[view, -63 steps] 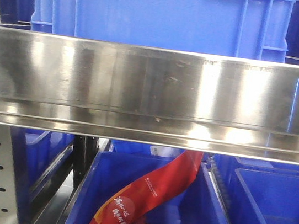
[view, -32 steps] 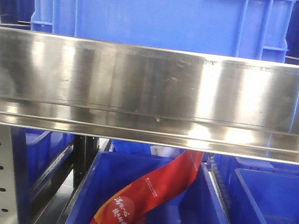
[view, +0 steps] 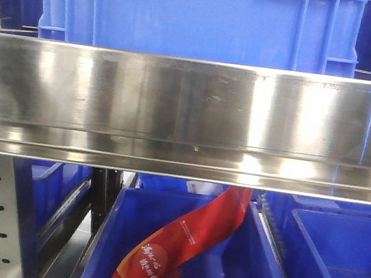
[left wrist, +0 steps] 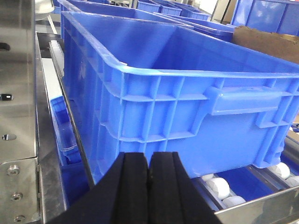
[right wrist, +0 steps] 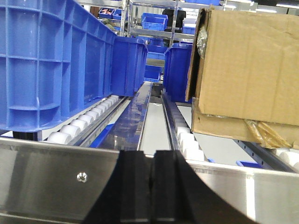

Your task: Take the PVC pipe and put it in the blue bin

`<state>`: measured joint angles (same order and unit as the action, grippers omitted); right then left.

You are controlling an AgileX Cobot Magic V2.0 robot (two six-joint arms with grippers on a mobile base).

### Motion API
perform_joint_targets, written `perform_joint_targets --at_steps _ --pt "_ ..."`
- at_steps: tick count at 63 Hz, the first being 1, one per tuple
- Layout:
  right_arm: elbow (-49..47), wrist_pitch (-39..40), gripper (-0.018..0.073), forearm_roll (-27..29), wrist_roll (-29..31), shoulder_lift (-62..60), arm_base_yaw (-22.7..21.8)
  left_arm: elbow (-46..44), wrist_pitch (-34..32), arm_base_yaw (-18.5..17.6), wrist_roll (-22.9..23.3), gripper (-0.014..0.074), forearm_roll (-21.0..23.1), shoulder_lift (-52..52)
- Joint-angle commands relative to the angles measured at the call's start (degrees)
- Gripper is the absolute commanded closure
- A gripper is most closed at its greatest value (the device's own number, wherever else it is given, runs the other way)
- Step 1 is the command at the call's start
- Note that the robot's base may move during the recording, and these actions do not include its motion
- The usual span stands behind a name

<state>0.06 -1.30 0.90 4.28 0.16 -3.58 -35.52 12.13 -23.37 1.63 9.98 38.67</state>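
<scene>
The PVC pipe is out of view in every frame. A large blue bin [left wrist: 187,98] sits on the roller shelf in the left wrist view, its inside hollow as far as I can see. My left gripper [left wrist: 149,161] hangs just in front of that bin's near wall, jaws pressed together with nothing between them. My right gripper [right wrist: 151,158] is shut and empty too, held before the steel front rail [right wrist: 56,179] of the roller shelf. In the front view the same kind of blue bin [view: 202,17] stands above a steel rail [view: 190,105]; neither gripper shows there.
A lower blue bin [view: 184,249] holds a red printed packet [view: 184,246]. Another blue bin [view: 340,264] sits to its right. In the right wrist view a cardboard box [right wrist: 247,70] rests on white rollers [right wrist: 191,144], and a blue bin [right wrist: 46,65] stands at the left.
</scene>
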Motion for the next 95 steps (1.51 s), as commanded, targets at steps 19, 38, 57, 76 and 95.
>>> perform_joint_targets --at_steps 19,38,57,76,95 --pt "-0.1 0.5 0.0721 -0.4 -0.2 -0.2 -0.2 0.1 -1.2 -0.5 -0.1 0.0707 0.0 -0.3" --pt "-0.1 0.5 0.0721 -0.4 -0.2 -0.2 -0.2 0.2 -1.1 -0.5 -0.1 0.0707 0.0 -0.5" --pt "-0.1 0.5 0.0721 -0.4 -0.2 -0.2 -0.2 9.9 -20.4 -0.2 -0.1 0.0707 -3.3 -4.4" --pt "-0.1 0.5 0.0721 -0.4 -0.2 -0.2 -0.2 28.6 -30.3 10.2 -0.1 0.0707 -2.3 -16.5" --pt "-0.1 0.5 0.0721 -0.4 -0.2 -0.2 -0.2 35.5 -23.3 18.7 -0.1 0.0707 -2.9 -34.9"
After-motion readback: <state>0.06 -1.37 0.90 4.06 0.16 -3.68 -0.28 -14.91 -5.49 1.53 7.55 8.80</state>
